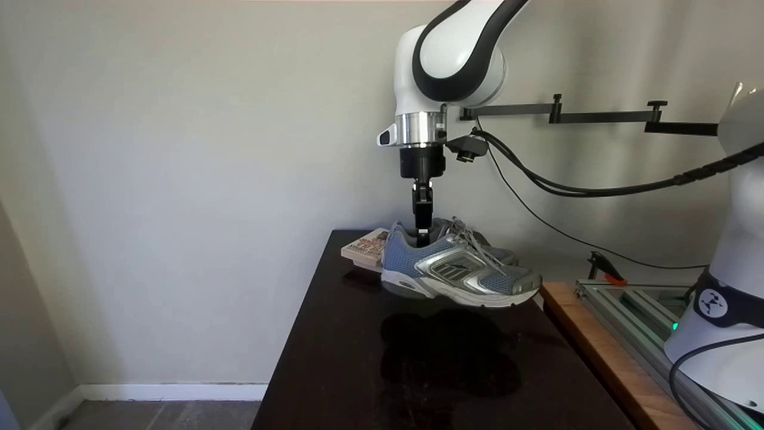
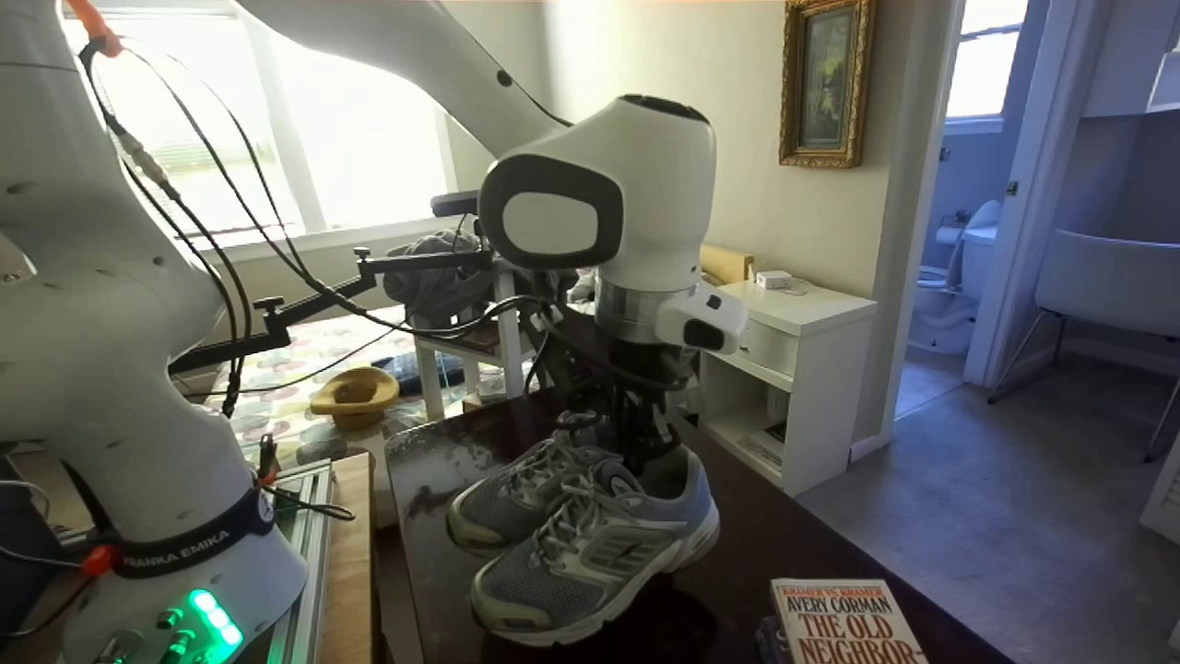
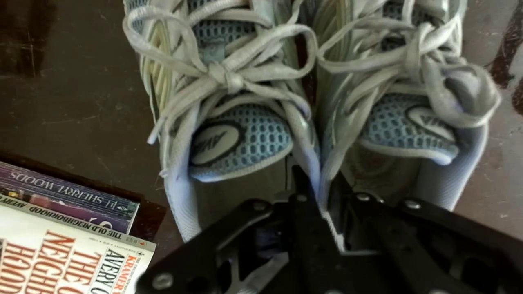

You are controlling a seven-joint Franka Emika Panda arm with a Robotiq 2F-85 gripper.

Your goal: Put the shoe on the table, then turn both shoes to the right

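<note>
The gripper (image 3: pixel 320 181) is clamped on two running shoes at once, its fingers (image 3: pixel 302 185) brought nearly together, with only the adjoining collar walls pinched between them. One fingertip is set inside the book-side running shoe (image 3: pixel 237 143), the other inside the neighbouring running shoe (image 3: pixel 404 134). The pair is held side by side, toes pointed the same way, toward the robot-base edge of the dark table (image 1: pixel 334 358). In an exterior view the soles are seen held just above the table, with a dark patch of shadow or reflection (image 1: pixel 447 352) cast on it below. Pale laces (image 3: pixel 229 77) are tied on both shoes.

On the table, near the heels, two books are stacked: The Old Neighborhood (image 3: pixel 49 261) is laid on top, and a purple-spined volume (image 3: pixel 73 208) is partly covered beneath it.

Along the table's toe-side edge a wooden board (image 1: pixel 621 358) is set; farther out from the table the robot base (image 2: pixel 184 553) is mounted. Behind the table, in an exterior view, a white nightstand (image 2: pixel 825 406) is placed, and beyond it a gilt-framed painting (image 2: pixel 827 78) is hung.
</note>
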